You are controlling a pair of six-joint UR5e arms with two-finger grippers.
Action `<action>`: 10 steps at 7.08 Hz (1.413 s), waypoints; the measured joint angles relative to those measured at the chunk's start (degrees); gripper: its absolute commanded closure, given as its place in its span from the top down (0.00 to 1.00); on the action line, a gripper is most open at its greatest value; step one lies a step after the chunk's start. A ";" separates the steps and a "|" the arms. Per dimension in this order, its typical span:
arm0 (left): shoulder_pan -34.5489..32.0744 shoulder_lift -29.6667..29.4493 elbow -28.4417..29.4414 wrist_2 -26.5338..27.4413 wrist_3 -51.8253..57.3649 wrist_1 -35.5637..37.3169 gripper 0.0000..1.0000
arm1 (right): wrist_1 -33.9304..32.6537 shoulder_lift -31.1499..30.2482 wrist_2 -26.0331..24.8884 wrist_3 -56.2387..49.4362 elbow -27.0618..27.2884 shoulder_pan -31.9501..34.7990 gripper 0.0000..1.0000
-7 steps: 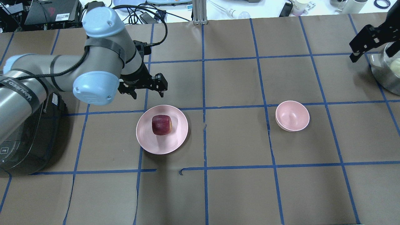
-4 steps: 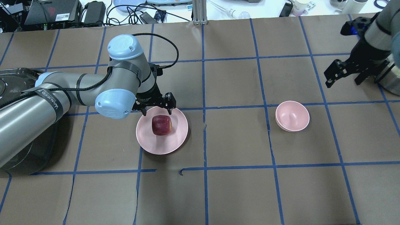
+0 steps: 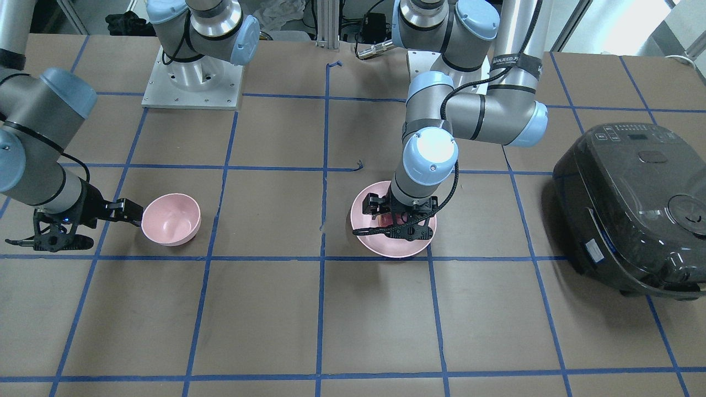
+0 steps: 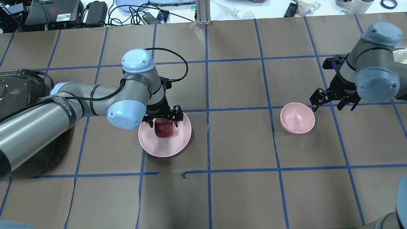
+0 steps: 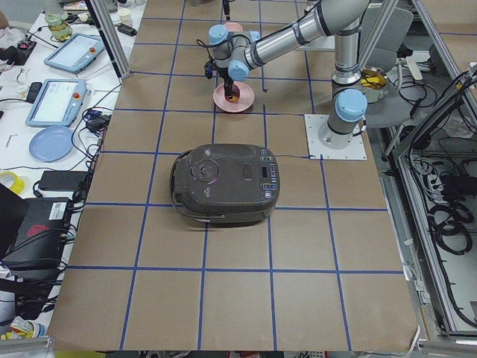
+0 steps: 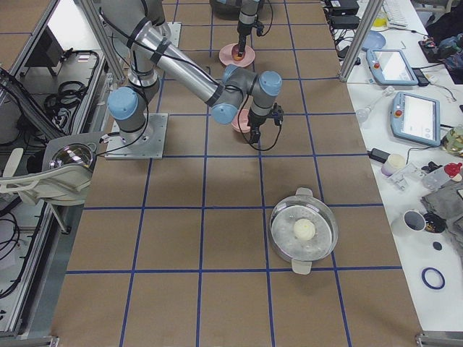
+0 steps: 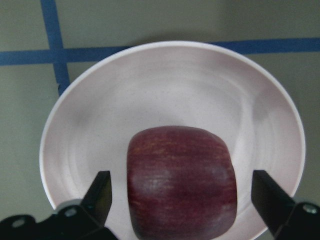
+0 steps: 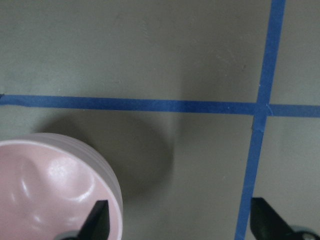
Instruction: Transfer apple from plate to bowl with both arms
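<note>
- Surface: a table (image 4: 241, 197) covered in brown paper and ruled into squares by blue tape. A white workbench with tablets (image 5: 58, 101) and cables runs along the side opposite the robot.
- Plate (image 4: 165, 148): pale pink and shallow, on the robot's left half of the table. The apple (image 4: 164, 129) sits on it, dark red, slightly toward the plate's far side.
- Left gripper (image 4: 163, 122): lowered over the plate, jaws spread wide with one finger on each side of the apple.
- Bowl (image 4: 297, 118): small, deep and pink, well apart from the plate on the robot's right half, its glossy inner wall exposed to the overhead camera.
- Right gripper (image 4: 332, 107): just beside the bowl's far right rim, jaws apart, holding nothing.
- Other vessels: a black rice cooker (image 3: 634, 209), lid shut, at the table's left end. An open steel pot (image 6: 304, 231) at the right end holds a pale round object (image 6: 304, 228).
- View differences: the left wrist camera alone shows a clear gap between each finger and the apple. In the front-facing view the wrist hides most of the apple. Only the right side view shows the whole pot.
</note>
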 measured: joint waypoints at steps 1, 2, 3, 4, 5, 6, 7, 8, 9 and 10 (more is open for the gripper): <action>-0.12 -0.01 -0.64 0.00 0.07 0.84 0.10 | 0.09 -0.02 0.01 0.50 0.14 0.28 1.00; -0.15 0.07 -0.88 -0.08 0.15 1.46 0.00 | 0.10 0.04 0.04 1.79 0.71 0.99 0.58; -0.16 0.44 -0.87 -0.11 0.02 1.86 0.00 | -1.52 0.22 0.02 3.25 2.21 2.05 0.01; -0.10 1.22 -0.69 -0.17 -0.06 2.10 0.00 | -4.14 0.43 -0.07 3.81 3.61 2.65 0.00; -0.08 1.91 0.00 -0.31 -0.04 1.98 0.00 | -5.73 0.58 -0.18 4.03 4.19 2.88 0.00; -0.16 2.31 1.09 -0.42 -0.17 1.56 0.00 | -6.42 0.64 -0.29 4.11 4.35 2.96 0.00; -0.30 2.52 1.86 -0.94 -0.09 1.31 0.00 | -6.63 0.60 -0.40 4.14 4.35 2.98 0.00; -0.33 2.69 2.47 -1.82 0.19 1.21 0.00 | -6.63 0.42 -0.39 4.22 4.35 3.06 0.00; -0.35 2.76 2.78 -2.27 0.16 1.19 0.00 | -6.47 0.26 -0.14 4.45 4.28 3.29 0.00; -0.38 2.85 2.87 -2.39 0.05 1.17 0.00 | -6.23 0.14 0.73 5.99 3.83 4.49 0.00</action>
